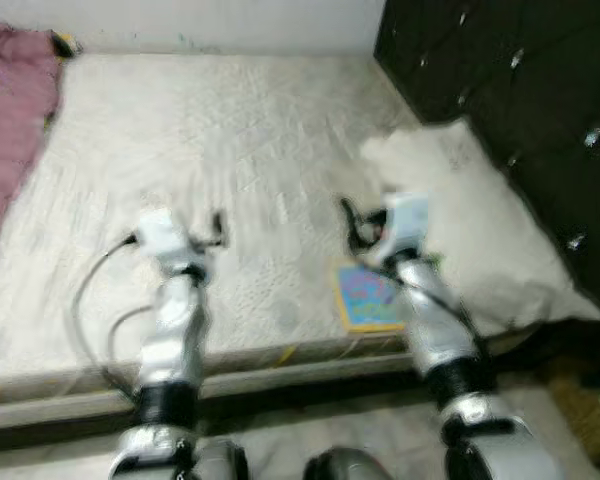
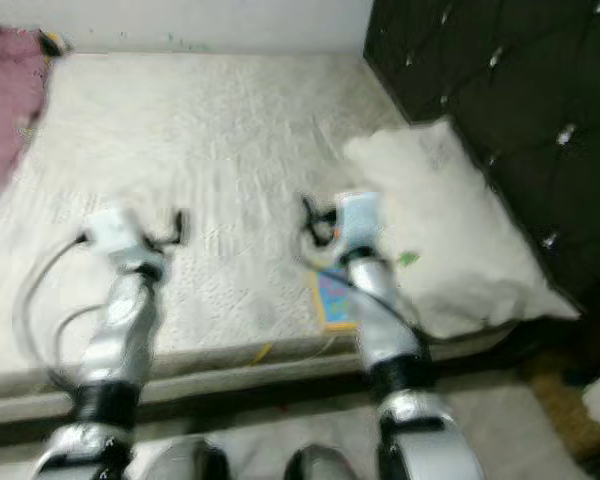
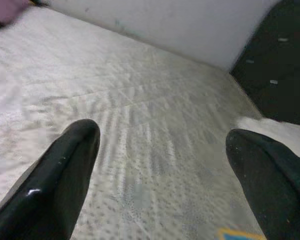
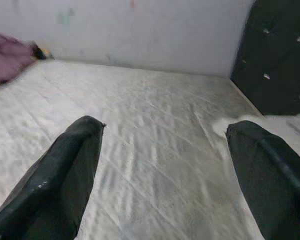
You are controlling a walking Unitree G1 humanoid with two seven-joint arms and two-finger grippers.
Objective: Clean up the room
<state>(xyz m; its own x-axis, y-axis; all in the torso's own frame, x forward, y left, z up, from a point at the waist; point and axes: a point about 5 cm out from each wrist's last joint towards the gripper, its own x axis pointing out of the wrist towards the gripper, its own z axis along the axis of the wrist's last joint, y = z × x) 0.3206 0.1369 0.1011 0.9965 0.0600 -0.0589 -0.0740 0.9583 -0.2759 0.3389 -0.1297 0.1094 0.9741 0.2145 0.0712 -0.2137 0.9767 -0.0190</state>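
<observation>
Both released over the bed (image 1: 230, 150): left hand (image 1: 218, 229), right hand (image 1: 352, 222). Colourful book (image 1: 365, 298) at mattress edge beside pillow (image 1: 470, 220), under right forearm. Best retract, descend squarely, pinch the cover edge.

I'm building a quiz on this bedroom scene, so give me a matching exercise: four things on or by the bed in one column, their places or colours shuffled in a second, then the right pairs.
Things:
1. pillow
2. blanket
3. booklet
4. headboard

Descriptions:
A. dark, tufted, along the robot's right side of the bed
B. pink, at the far left edge of the mattress
C. white, lying next to the headboard
D. colourful, flat near the mattress's front edge, under the right arm

Pairs: 1-C, 2-B, 3-D, 4-A
</observation>
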